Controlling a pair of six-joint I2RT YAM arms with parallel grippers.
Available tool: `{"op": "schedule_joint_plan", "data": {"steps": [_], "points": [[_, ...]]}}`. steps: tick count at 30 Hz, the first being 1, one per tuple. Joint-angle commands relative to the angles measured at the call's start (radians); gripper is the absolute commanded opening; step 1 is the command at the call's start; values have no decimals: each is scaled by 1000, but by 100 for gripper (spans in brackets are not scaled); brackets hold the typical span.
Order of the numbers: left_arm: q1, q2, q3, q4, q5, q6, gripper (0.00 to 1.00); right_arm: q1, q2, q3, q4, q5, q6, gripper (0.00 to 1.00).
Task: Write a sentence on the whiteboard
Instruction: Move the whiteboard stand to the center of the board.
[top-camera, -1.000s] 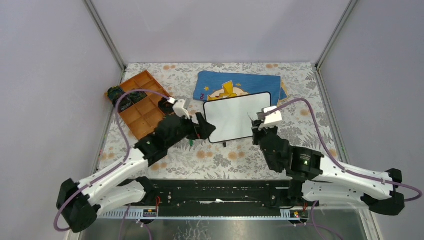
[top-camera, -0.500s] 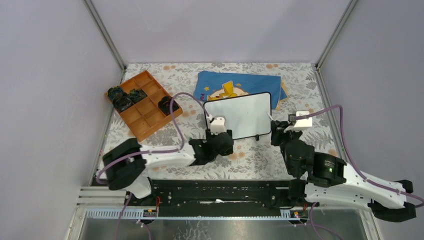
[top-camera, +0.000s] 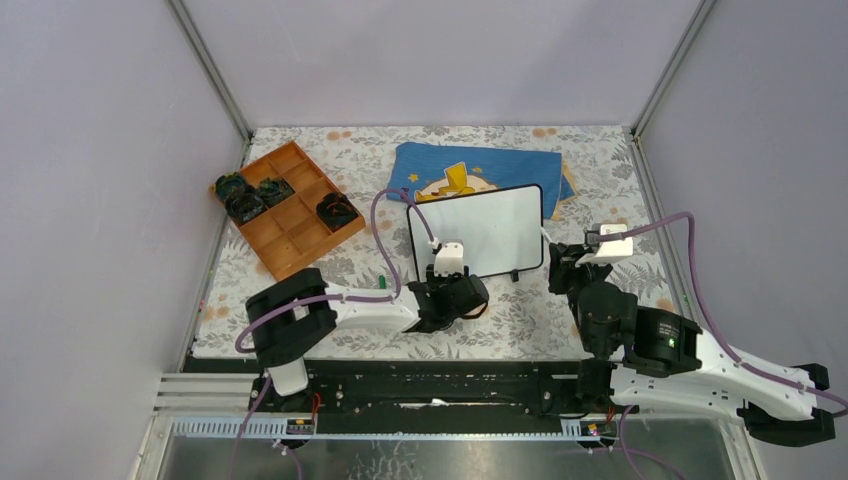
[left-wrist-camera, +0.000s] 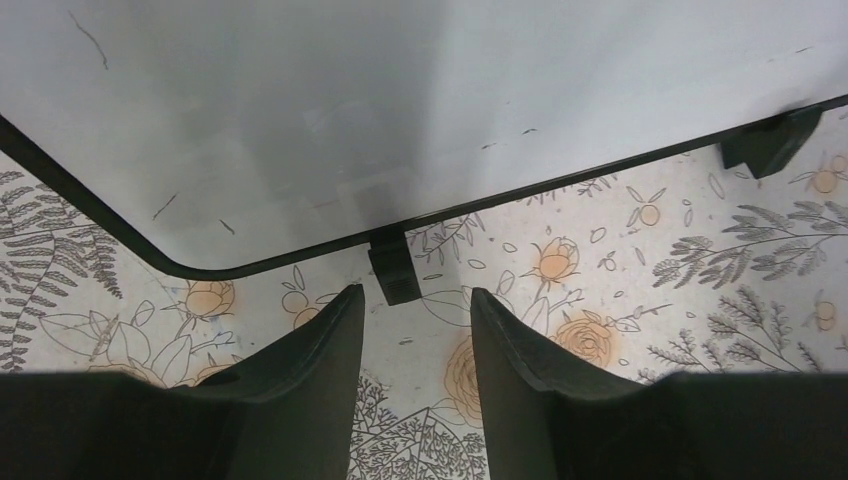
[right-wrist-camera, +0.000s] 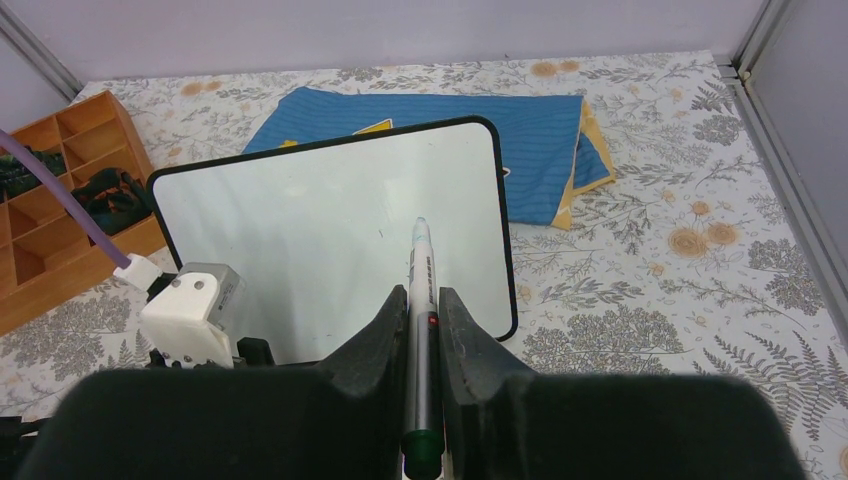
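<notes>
The whiteboard (top-camera: 480, 230) stands in the middle of the table on small black feet, and its black-framed face (right-wrist-camera: 330, 230) is blank except for faint stray marks. No sentence shows on it. My left gripper (top-camera: 445, 283) sits low at the board's near bottom edge. In the left wrist view the left gripper (left-wrist-camera: 415, 295) is open and holds nothing, with one black foot (left-wrist-camera: 393, 268) just beyond its fingertips. My right gripper (right-wrist-camera: 423, 292) is shut on a grey marker (right-wrist-camera: 420, 270) whose tip points at the board. The right gripper (top-camera: 560, 262) is off the board's right edge.
A blue cloth with a yellow figure (top-camera: 480, 168) lies behind the board. An orange compartment tray (top-camera: 285, 215) holding dark items sits at the back left. A small green thing (top-camera: 383, 284) lies on the floral table cover beside the left arm. Grey walls enclose the table.
My left arm swung from the board's left edge round to its near bottom edge, and its jaws narrowed. My right arm drew back to the right with the marker.
</notes>
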Motion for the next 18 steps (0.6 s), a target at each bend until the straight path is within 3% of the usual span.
{"op": "schedule_joint_plan", "data": {"steps": [1, 18], "points": [[-1, 19, 26, -29, -72, -14, 48, 3, -4, 37, 22, 25, 4, 0], [24, 81, 46, -1, -96, 21, 35, 3, 1, 42, 23, 0, 5, 0]]}}
